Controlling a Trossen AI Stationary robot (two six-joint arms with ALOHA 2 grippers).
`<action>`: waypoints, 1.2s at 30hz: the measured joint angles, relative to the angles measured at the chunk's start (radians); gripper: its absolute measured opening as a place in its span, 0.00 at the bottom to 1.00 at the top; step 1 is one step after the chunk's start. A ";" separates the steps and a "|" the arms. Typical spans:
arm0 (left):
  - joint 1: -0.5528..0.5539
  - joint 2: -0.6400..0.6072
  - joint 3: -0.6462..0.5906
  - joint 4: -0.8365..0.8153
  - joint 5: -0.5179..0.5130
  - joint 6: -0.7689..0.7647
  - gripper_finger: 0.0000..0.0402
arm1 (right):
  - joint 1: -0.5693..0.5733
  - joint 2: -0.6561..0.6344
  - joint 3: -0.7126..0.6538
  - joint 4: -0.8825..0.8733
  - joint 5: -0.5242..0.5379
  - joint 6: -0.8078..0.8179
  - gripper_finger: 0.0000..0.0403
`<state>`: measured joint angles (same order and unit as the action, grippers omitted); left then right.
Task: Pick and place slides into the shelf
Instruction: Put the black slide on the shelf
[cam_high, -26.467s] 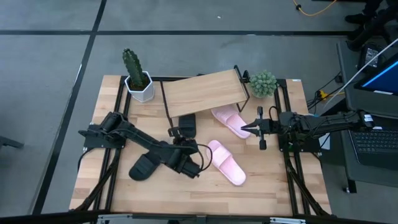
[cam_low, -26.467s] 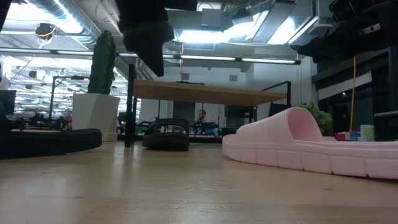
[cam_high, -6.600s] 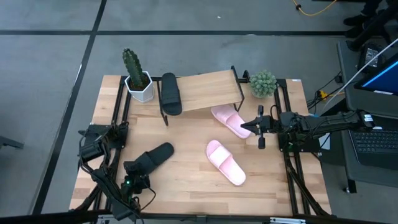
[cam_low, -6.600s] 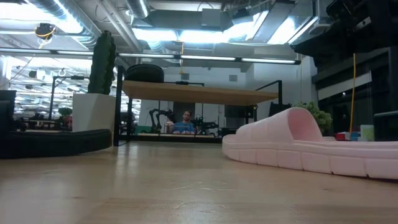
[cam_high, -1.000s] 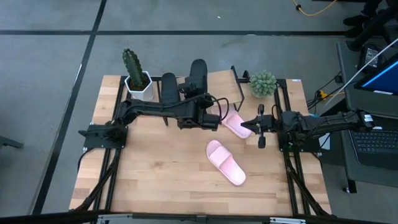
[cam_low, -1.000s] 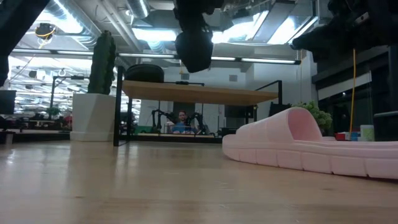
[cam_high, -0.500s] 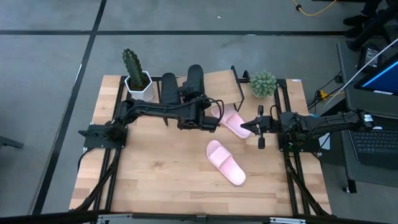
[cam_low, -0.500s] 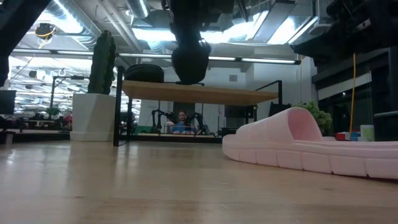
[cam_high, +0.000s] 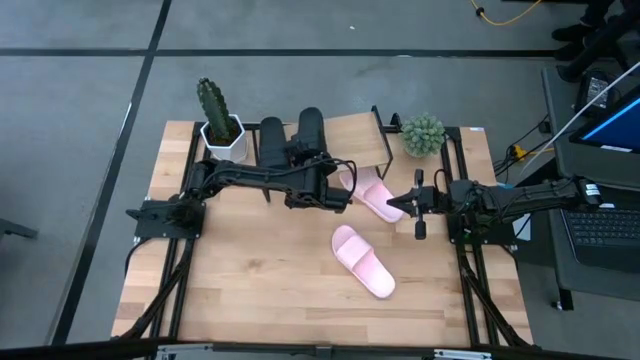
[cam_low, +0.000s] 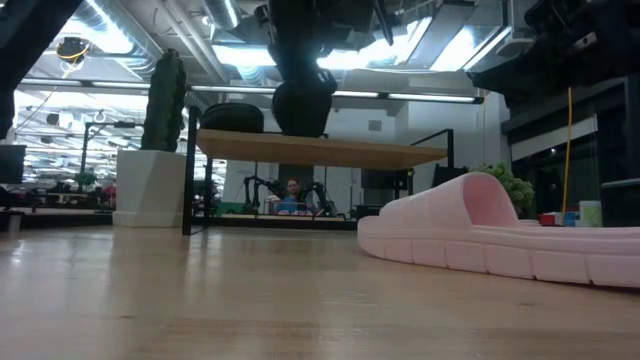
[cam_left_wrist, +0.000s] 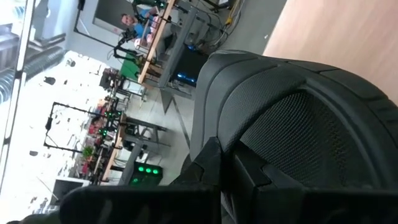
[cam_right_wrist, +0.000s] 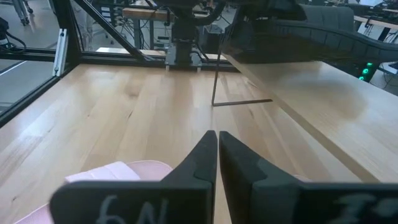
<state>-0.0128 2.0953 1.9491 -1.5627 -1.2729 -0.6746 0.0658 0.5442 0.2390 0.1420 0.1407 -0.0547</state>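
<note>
The shelf (cam_high: 345, 145) stands at the table's far middle, its plank (cam_low: 330, 150) on thin black legs. One black slide (cam_high: 271, 148) lies on the plank's left end. My left gripper (cam_high: 306, 160) is shut on a second black slide (cam_high: 311, 128), just above the plank beside the first. One pink slide (cam_high: 376, 196) lies partly under the shelf. Another pink slide (cam_high: 362, 260) lies on the open table. My right gripper (cam_high: 392, 207) hangs shut at the right, above the first pink slide (cam_right_wrist: 106, 180), touching nothing. My left gripper pinches the second black slide by its near end (cam_left_wrist: 249, 143) between its two fingers (cam_left_wrist: 205, 163). The fingers come from the table's near side, slanting a little down, along the slide's length. The slide (cam_low: 300, 105) hangs clear, just over the plank, its far end reaching past the shelf's back edge.
A cactus in a white pot (cam_high: 222, 135) stands left of the shelf and a round green plant (cam_high: 423, 133) right of it. The near half of the table (cam_high: 270, 290) holds only the one pink slide. A laptop (cam_high: 605, 230) sits off the table's right.
My left gripper, still shut on the second black slide, has sunk toward the shelf top and shifted slightly toward the table's left, rolling a little. The slide now hangs just above the plank beside the first black slide.
</note>
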 joint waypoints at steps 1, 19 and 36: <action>0.001 0.000 0.000 0.000 0.007 0.000 0.01 | 0.000 0.000 0.000 -0.003 0.000 0.000 0.05; 0.022 0.000 0.000 -0.008 0.066 0.083 0.01 | 0.000 0.000 0.000 -0.016 -0.001 -0.001 0.05; 0.054 -0.002 0.000 -0.008 0.151 0.103 0.02 | 0.000 0.000 0.000 -0.014 -0.001 0.000 0.05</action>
<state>0.0410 2.0933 1.9491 -1.5707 -1.1221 -0.5719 0.0662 0.5442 0.2394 0.1280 0.1402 -0.0551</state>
